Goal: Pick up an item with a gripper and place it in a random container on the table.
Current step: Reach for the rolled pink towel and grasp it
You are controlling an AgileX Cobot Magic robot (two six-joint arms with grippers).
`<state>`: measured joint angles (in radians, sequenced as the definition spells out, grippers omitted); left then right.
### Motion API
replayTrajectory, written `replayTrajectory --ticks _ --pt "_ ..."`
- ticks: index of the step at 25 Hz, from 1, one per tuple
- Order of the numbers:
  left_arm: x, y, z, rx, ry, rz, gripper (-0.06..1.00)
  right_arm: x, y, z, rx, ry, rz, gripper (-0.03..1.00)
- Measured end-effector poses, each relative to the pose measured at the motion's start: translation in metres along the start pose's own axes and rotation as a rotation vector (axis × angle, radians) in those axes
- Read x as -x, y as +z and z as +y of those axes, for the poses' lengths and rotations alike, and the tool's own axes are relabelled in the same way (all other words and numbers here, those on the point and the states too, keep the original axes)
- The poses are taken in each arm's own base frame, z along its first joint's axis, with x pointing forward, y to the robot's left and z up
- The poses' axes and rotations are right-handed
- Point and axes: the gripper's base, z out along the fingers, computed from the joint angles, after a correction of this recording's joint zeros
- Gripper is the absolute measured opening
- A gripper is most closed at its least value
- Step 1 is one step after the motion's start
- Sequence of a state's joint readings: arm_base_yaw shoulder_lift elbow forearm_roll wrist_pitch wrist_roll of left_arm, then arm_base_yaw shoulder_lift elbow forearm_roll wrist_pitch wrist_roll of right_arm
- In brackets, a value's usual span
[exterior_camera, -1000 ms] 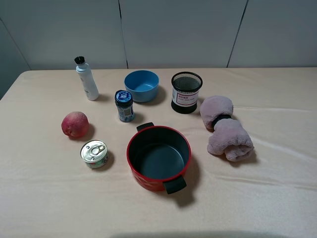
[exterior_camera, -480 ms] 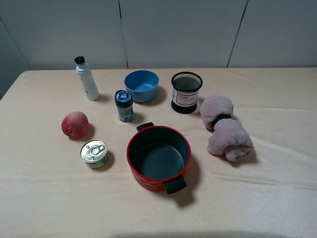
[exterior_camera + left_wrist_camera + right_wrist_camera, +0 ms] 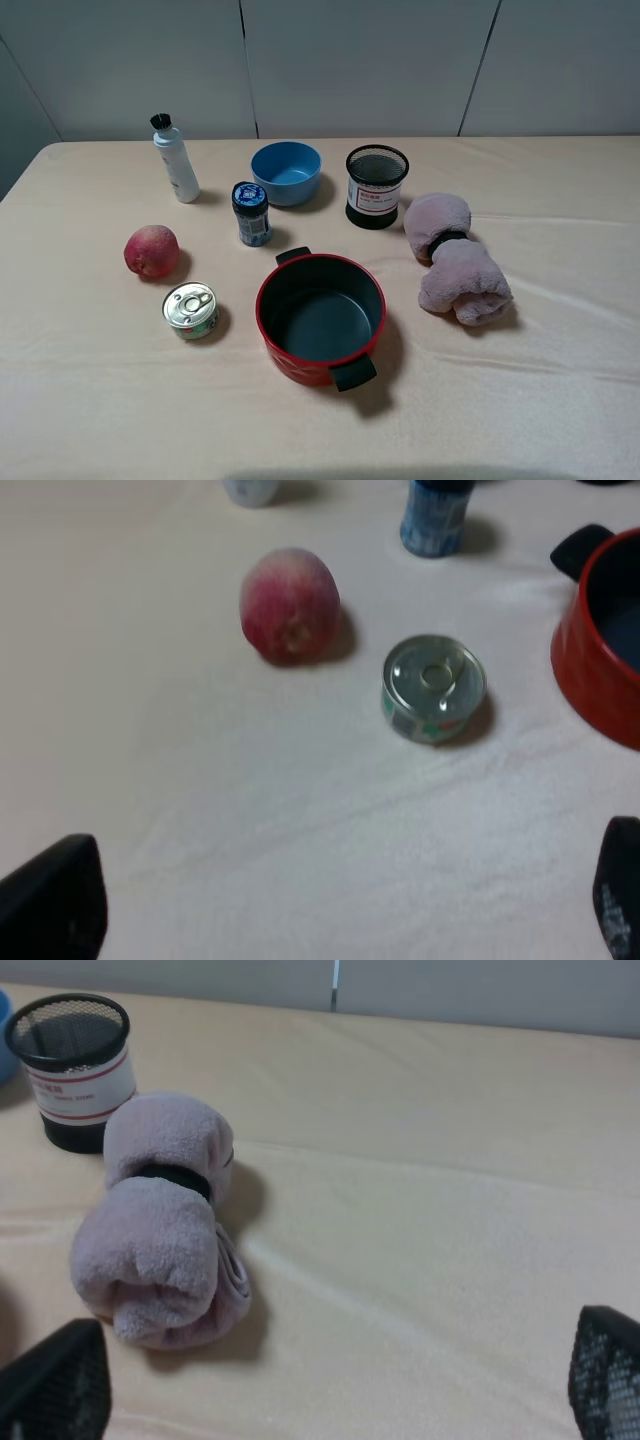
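The pale pink-mauve rolled towel (image 3: 455, 262), cinched by a black band, lies on the beige table (image 3: 560, 400) to the right of the red pot (image 3: 300, 365). The pot is empty, with a dark inside and two black handles. Neither arm shows in the exterior high view. In the right wrist view my right gripper (image 3: 330, 1385) is open and empty, back from the towel (image 3: 165, 1220) and apart from it. In the left wrist view my left gripper (image 3: 335, 910) is open and empty over bare table. The pot's edge (image 3: 600, 650) shows at one side of that view.
A reddish peach (image 3: 151, 250) and a small tin can (image 3: 190, 310) sit left of the pot. A blue bowl (image 3: 286, 172), a black mesh pen cup (image 3: 376, 186), a white bottle (image 3: 175, 158) and a small blue-capped jar (image 3: 251, 213) stand behind it.
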<state>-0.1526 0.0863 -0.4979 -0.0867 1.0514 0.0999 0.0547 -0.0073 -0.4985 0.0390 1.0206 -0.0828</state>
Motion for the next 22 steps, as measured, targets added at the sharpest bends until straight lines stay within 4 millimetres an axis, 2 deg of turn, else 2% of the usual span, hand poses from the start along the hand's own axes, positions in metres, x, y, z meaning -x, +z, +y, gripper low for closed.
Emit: replayTrajectory --ticks 6,14,22 --pt "0.025 0.01 0.001 -0.016 0.001 0.048 0.99 0.0 0.0 0.0 0.0 0.0 0.0 0.69" --pt "0.068 0.026 0.006 -0.028 0.093 0.148 0.99 0.0 0.0 0.0 0.0 0.0 0.0 0.69" --pt "0.11 0.052 0.005 -0.093 0.131 0.252 0.99 0.0 0.0 0.0 0.0 0.0 0.0 0.69"
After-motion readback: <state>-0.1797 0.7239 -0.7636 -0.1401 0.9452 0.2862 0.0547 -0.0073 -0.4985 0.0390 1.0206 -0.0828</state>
